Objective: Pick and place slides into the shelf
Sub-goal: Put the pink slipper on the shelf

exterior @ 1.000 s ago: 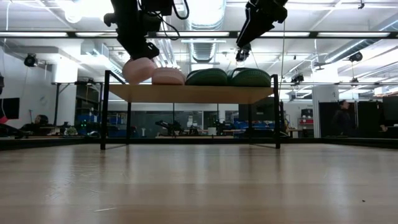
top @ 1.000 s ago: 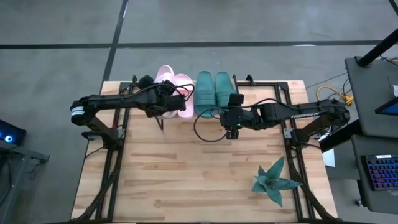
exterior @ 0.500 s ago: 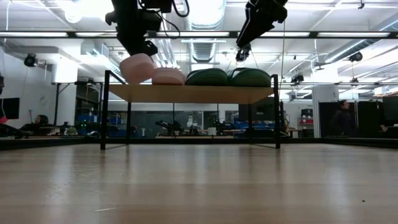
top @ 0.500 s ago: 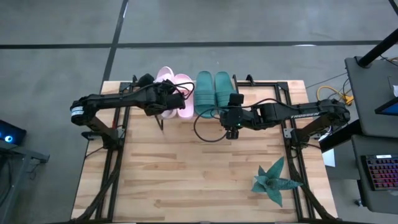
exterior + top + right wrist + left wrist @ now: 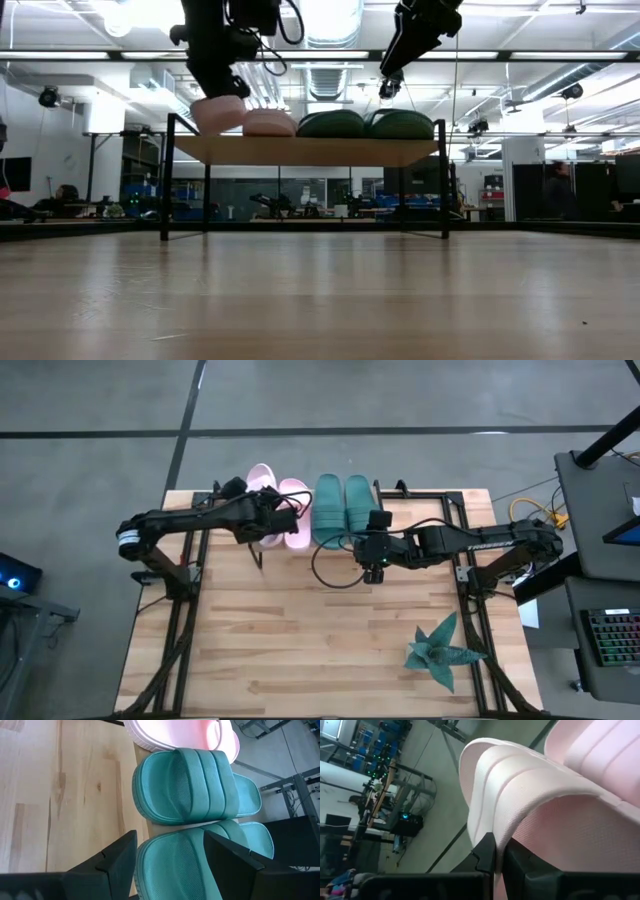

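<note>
Two dark teal slides point(image 5: 343, 510) and one pale pink slide point(image 5: 296, 512) lie side by side, soles down, on the shelf point(image 5: 310, 150) at the table's far edge. The other pink slide point(image 5: 261, 498) is at the shelf's left end with my left gripper point(image 5: 495, 851) shut on it. In the low view this slide point(image 5: 220, 112) sits slightly higher than its mate point(image 5: 270, 122); whether its sole touches the board I cannot tell. My right gripper point(image 5: 170, 855) stands open above the near ends of the teal slides point(image 5: 190, 785), touching nothing. My left gripper pinches the edge of the pink slide's wide strap point(image 5: 492, 827) between its two fingers, one finger under the strap and one outside it. The fingers come slanting down from the table's right and near side. The slide sits slightly tilted over the shelf's left end.
A spiky teal plant point(image 5: 440, 652) stands near the table's right front corner. The wooden table top point(image 5: 300, 630) lies bare in front of the shelf. Black frame rails point(image 5: 180, 620) run along the table's sides.
My left gripper has turned a little, and the held pink slide has swung slightly toward the table's left, opening a small gap from the other pink slide. My right gripper has kept still.
</note>
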